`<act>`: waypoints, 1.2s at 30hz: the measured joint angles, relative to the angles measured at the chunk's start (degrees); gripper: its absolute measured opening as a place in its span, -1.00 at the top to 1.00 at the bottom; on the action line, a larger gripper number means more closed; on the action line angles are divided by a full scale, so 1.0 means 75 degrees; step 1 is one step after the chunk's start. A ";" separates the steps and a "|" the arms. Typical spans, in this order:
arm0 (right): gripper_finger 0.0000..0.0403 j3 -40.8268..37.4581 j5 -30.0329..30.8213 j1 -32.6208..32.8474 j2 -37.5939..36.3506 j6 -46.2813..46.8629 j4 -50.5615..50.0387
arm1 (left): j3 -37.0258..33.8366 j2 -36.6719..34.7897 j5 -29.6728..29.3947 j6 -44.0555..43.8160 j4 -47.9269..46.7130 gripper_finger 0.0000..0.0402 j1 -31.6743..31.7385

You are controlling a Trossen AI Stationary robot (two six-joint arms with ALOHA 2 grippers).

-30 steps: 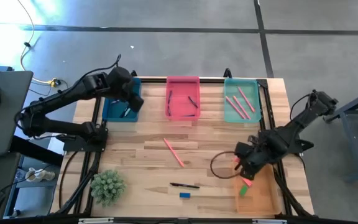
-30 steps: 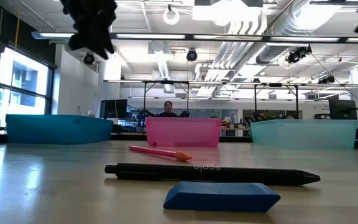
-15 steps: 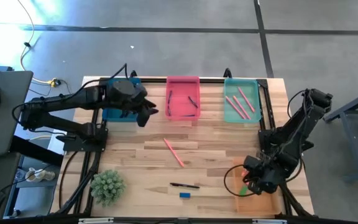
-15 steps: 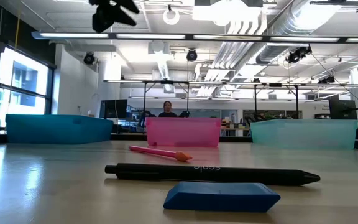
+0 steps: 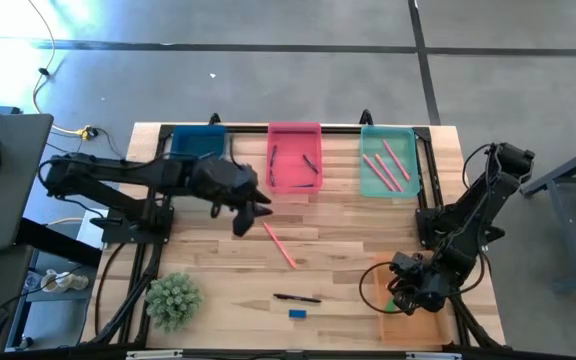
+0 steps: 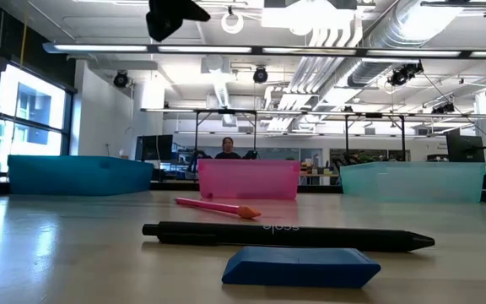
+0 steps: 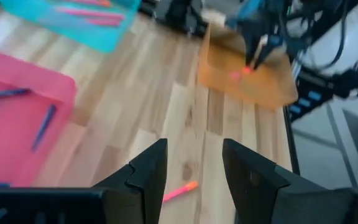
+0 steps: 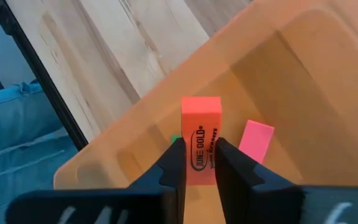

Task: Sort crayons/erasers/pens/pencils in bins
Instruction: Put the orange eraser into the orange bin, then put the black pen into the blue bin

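Sorted: we count pens in the pink bin (image 5: 294,160) and salmon sticks in the teal bin (image 5: 386,163).
Orange bin (image 5: 415,317): our right gripper (image 8: 197,163), over it, pinches an orange eraser (image 8: 201,138); a pink eraser (image 8: 255,141) lies inside.
Left on the surface (image 5: 348,235): salmon stick (image 5: 279,244), black pen (image 5: 297,298), blue eraser (image 5: 297,313).
Change: our left gripper (image 5: 249,207), open and empty, has swung from the blue bin (image 5: 197,142) toward the salmon stick.

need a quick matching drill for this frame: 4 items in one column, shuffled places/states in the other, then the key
Items
1. orange eraser
2. blue eraser
3. black pen
4. salmon-pink sticks

Places
A. in the teal-green bin
B. between the right gripper fingers, over the orange bin
C. on the table, nearest its front edge
D. on the table, just behind the blue eraser

Pairs: 1-B, 2-C, 3-D, 4-A
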 joint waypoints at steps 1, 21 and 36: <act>0.74 0.0000 0.0000 0.0000 0.0000 0.0000 -0.0007 | 0.0000 0.0128 0.0001 0.0000 0.0000 0.28 -0.0089; 0.17 0.0244 0.0167 -0.0003 0.0003 0.1147 -0.0168 | 0.0000 0.1271 0.0000 -0.0195 0.0335 0.02 -0.1067; 0.17 0.1380 0.1236 -0.0082 0.0003 0.1016 -0.1590 | 0.0000 0.1262 -0.0027 -0.0073 0.0570 -0.12 -0.1429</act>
